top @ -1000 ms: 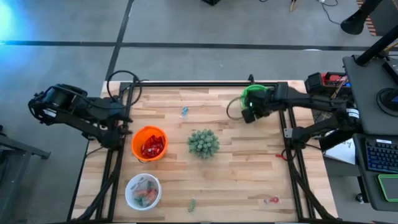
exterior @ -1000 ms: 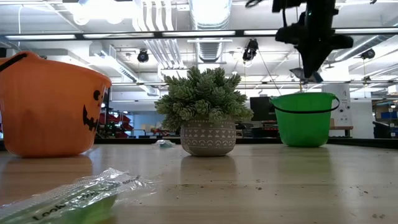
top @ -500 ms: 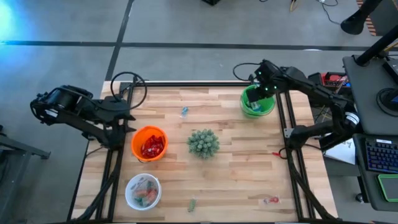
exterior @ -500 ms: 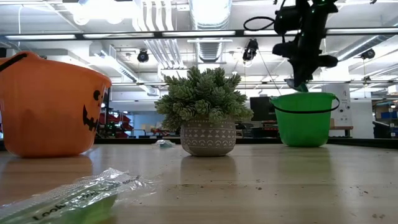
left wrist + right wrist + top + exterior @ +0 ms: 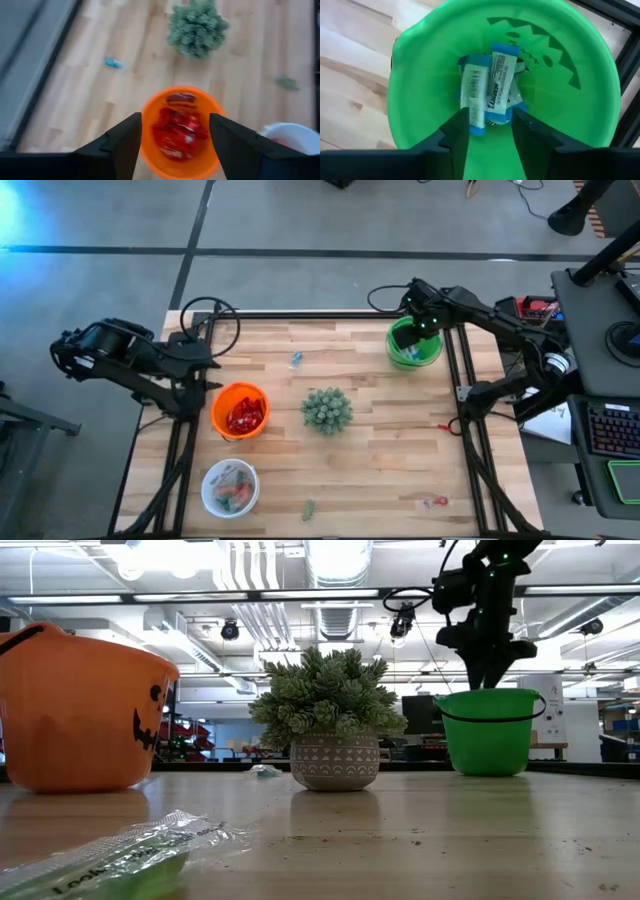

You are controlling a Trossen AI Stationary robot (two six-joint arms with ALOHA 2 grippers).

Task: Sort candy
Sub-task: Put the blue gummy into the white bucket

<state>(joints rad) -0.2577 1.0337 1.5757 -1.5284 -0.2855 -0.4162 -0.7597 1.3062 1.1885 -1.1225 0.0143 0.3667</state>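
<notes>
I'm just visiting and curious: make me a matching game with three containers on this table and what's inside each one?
Containers:
1. orange bucket
2. green bucket
3. white bowl

Contents:
A. blue-and-white wrapped bars
B. mixed pale and reddish sweets
C. red packets

Pairs: 1-C, 2-A, 3-B

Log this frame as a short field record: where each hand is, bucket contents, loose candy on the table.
right hand: over the green bucket, fingers apart, empty
left hand: open, above the orange bucket
green bucket contents: blue-and-white bars
orange bucket contents: red packets
white bowl: mixed pieces
loose candy: blue piece, green piece, red pieces
centre: potted plant
</notes>
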